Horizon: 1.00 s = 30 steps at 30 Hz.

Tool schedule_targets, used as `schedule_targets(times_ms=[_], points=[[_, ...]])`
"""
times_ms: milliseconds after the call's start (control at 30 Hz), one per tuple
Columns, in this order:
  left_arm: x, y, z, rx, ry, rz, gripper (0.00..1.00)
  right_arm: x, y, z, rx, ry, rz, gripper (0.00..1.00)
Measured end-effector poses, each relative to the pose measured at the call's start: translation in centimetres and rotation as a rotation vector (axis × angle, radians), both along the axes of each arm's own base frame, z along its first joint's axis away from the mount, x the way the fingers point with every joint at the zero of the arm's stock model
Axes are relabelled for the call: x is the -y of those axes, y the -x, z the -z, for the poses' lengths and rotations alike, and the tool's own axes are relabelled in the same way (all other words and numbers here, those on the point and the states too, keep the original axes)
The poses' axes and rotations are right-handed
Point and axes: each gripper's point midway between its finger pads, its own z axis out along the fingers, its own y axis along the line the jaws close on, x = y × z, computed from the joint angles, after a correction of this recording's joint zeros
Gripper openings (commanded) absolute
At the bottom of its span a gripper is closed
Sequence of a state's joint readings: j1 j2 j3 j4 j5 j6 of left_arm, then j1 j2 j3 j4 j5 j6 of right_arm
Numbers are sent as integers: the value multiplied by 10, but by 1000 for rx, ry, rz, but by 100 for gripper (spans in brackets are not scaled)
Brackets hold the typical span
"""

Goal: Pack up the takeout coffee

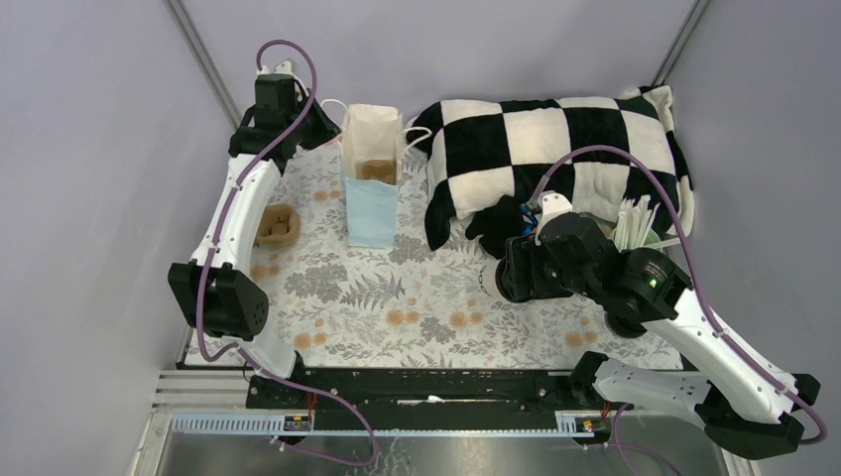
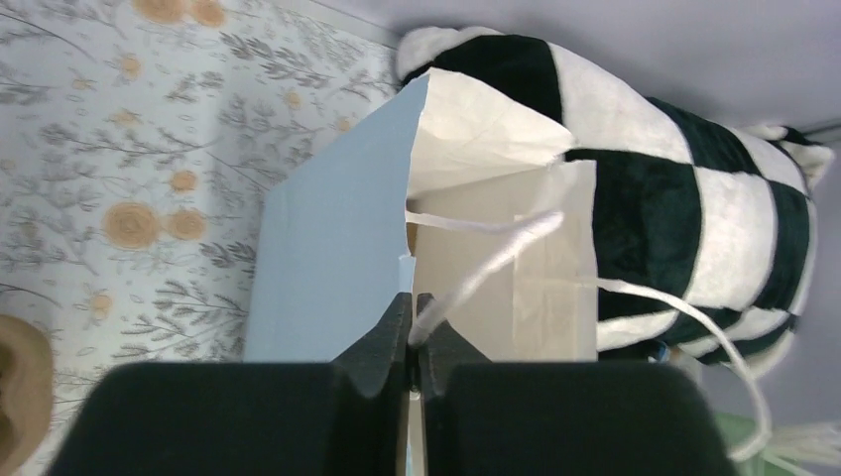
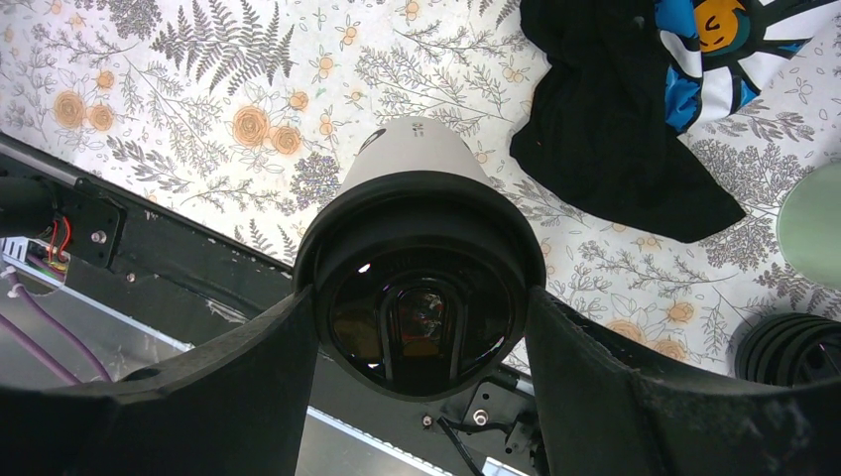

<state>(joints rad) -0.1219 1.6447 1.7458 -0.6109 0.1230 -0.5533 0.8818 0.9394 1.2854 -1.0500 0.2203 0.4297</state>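
Nearest of all is the black lid (image 3: 421, 297) of the takeout coffee (image 3: 415, 164), turned straight at the right wrist camera; the cream cup lies sideways between the fingers of the right hand (image 3: 420, 302), which clasp it on both sides at the lid end. Seen from above, it is over the right half of the floral bench (image 1: 397, 297), near a crumpled black cloth (image 3: 605, 129) and well apart from the paper bag (image 1: 372, 193); whether it touches the bench I cannot tell. That bag, pale blue outside, stands upright at the back with its mouth open; the left hand (image 2: 415, 342) is pinched tight on its white cord handle (image 2: 496, 256); a black-and-white checked blanket (image 1: 565, 139) lies just beside it.
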Motion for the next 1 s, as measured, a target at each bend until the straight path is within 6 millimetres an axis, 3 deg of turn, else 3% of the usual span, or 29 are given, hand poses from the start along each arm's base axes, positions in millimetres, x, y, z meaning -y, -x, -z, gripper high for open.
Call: schedule_targets(times_ms=[133, 267, 533, 633, 800, 1000], points=[[10, 8, -11, 23, 28, 65, 0, 1, -1, -1, 7, 16, -8, 66], [23, 29, -28, 56, 60, 156, 0, 1, -5, -6, 21, 38, -17, 66], [58, 106, -90, 208, 115, 448, 0, 4, -13, -24, 74, 68, -24, 66], [84, 145, -103, 244, 144, 595, 0, 4, -15, -32, 89, 72, -31, 66], [123, 201, -103, 240, 192, 826, 0, 4, -19, -53, 132, 62, -41, 66], [152, 239, -92, 182, 231, 986, 0, 10, -16, -79, 199, 29, -55, 66]])
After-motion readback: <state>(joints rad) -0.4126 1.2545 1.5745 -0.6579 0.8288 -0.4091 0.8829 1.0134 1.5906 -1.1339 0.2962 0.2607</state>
